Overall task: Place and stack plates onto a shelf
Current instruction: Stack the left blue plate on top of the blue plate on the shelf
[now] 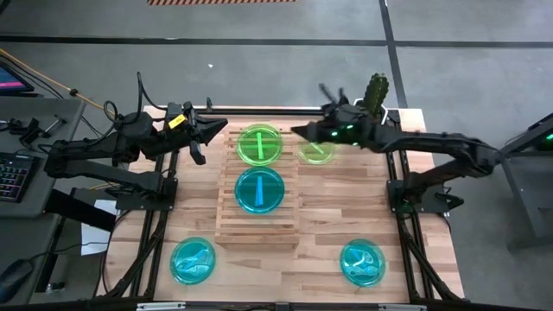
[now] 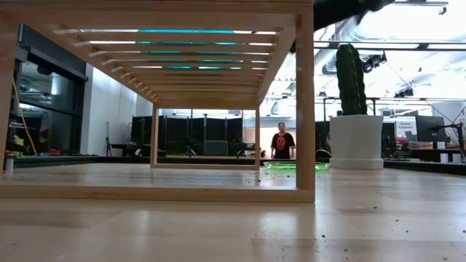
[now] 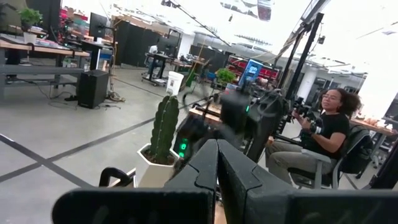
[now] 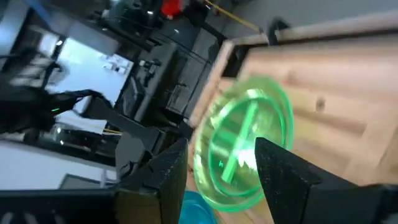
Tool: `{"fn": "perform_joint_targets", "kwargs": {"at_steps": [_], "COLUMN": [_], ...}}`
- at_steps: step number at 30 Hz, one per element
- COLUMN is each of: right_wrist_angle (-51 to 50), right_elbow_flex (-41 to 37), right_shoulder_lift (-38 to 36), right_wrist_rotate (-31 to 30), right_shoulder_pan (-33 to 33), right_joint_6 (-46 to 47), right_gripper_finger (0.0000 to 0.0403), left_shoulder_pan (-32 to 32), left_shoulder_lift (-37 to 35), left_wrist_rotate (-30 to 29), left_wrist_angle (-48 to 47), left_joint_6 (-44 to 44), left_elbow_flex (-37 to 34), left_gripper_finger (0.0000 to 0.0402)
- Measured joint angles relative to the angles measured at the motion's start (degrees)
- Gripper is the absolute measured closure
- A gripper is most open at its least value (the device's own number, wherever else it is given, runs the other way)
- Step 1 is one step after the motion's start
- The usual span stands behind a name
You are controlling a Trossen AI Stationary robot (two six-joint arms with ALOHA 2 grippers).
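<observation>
Nearest the low camera we see the bare plank table, and just behind it the shelf as an open wooden frame filling the left and middle of the frame, its slatted top seen from beneath with cyan and green glints between the slats.

In the high view, going left to right: a cyan plate lies at lower left of the table. The left gripper sits at upper left, beside the shelf's far left corner, pointing right, its fingers pressed together on nothing; the left wrist view shows them meeting in one closed wedge. On the shelf's slats, which run left to right in the frame, a green plate lies at the far end with its bar mark running top to bottom, and a blue plate just below it, bar the same way. Right of the shelf's far end a second green plate lies on the table, under the right gripper, which reaches in from the right with its arm stretched leftward. In the right wrist view its fingers stand apart either side of that plate; they do not touch it. A potted cactus stands behind that arm. Another cyan plate lies at lower right.
</observation>
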State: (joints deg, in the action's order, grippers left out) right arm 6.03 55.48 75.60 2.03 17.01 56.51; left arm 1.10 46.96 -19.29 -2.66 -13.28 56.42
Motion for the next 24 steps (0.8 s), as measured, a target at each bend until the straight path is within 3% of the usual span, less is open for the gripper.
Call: {"fn": "perform_joint_targets", "kwargs": {"at_steps": [5,10,17,24], "right_wrist_angle": [-13.37,-23.12,-20.89,-16.89], "right_elbow_flex": [0.00,0.00,0.00,0.00], "right_shoulder_lift": [-11.81,-20.62,-25.29,-24.85], "right_wrist_rotate": [0.47,-7.12,-16.46,-18.05], "right_shoulder_pan": [-0.58,-6.15,-12.27,-13.99], "right_joint_6": [-11.36,-16.70,-23.55,-32.44], "right_gripper_finger": [0.0233,0.0233,0.0233,0.0233], "left_shoulder_pan": [0.00,0.00,0.00,0.00], "left_shoulder_lift": [0.00,0.00,0.00,0.00], "left_wrist_rotate": [-0.02,-0.02,-0.02,-0.02], "left_wrist_angle": [-0.06,-0.07,-0.09,-0.11], "left_joint_6": [0.00,-0.02,-0.02,0.00], "left_elbow_flex": [0.00,0.00,0.00,0.00], "left_gripper_finger": [0.0401,0.0402,0.0402,0.0401]}}
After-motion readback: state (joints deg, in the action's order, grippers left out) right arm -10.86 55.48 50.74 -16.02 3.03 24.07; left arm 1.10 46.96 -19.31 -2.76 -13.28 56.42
